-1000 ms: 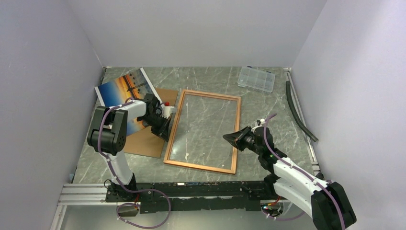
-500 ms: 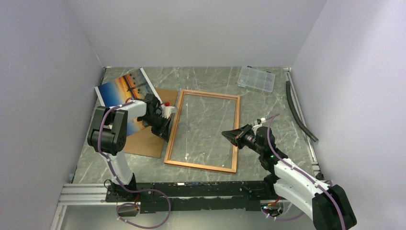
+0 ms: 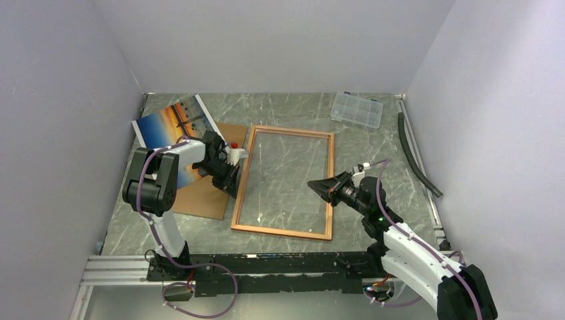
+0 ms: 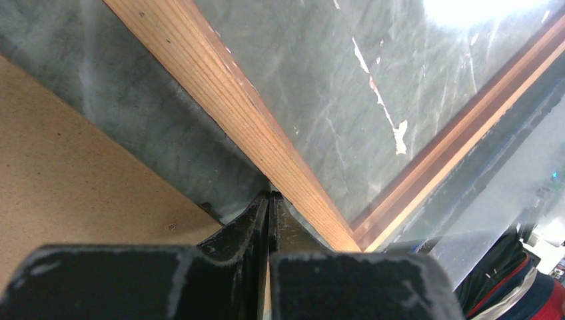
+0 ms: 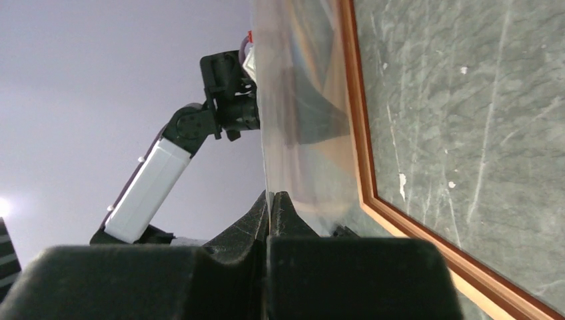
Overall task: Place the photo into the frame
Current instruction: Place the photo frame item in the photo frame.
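Right gripper point(image 3: 311, 186) raised slightly, pinching thin clear sheet point(image 5: 293, 120), left gripper point(image 4: 269, 197) closed against reddish wooden frame point(image 3: 293, 131)

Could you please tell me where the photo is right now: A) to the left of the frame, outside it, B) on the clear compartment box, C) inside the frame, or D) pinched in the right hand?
A: the photo lies picture side up, left of the frame and outside its border; the right hand pinches only a clear sheet.
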Controlling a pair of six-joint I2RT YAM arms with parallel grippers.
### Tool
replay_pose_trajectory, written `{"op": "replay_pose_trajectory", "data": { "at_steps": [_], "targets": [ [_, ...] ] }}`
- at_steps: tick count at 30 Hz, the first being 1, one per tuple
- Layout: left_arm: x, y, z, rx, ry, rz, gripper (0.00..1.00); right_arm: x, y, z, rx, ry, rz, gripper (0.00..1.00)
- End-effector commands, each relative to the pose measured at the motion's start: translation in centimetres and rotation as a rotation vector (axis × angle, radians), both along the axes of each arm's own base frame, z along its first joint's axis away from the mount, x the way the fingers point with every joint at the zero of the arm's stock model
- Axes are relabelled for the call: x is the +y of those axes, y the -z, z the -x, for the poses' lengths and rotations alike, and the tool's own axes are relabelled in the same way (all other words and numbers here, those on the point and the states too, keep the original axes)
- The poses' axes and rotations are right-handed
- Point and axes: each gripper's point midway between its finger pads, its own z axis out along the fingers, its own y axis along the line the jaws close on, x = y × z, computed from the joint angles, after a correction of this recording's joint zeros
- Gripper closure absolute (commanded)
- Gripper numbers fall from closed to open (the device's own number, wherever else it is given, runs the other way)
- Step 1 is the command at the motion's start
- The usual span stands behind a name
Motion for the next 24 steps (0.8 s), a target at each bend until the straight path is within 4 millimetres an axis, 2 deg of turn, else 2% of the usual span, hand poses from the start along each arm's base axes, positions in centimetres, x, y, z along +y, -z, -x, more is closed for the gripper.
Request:
{"op": "replay_pose_trajectory", "data": {
  "at_steps": [1,7,12,17,24],
  "targets": [
    [-1.0,-1.3,-0.2,-0.009,0.001,0.052,0.93,0.7,-4.7,0.0,-0.090,-0.031,-0.064,1.00],
    [-1.0,-1.4,-0.2,-0.012,0.003,0.051,0.93,0.6,-5.5,-0.3,-0.139,-0.040,0.012,1.00],
    [-1.0,-1.6,-0.3,-0.017,0.004,0.049,0.93,0.8,-4.6,-0.1,-0.195,-0.113,0.176,1.00],
    [-0.8,-2.4,-0.7,-0.039,-0.011,0.056,0.93,0.8,-2.6,0.8,-0.185,-0.190,0.269,1.00],
    [-0.2,-3.9,-1.7,-0.076,-0.037,0.059,0.91,0.5,1.5,1.6,-0.117,-0.216,0.308,1.00]
  ]
}}
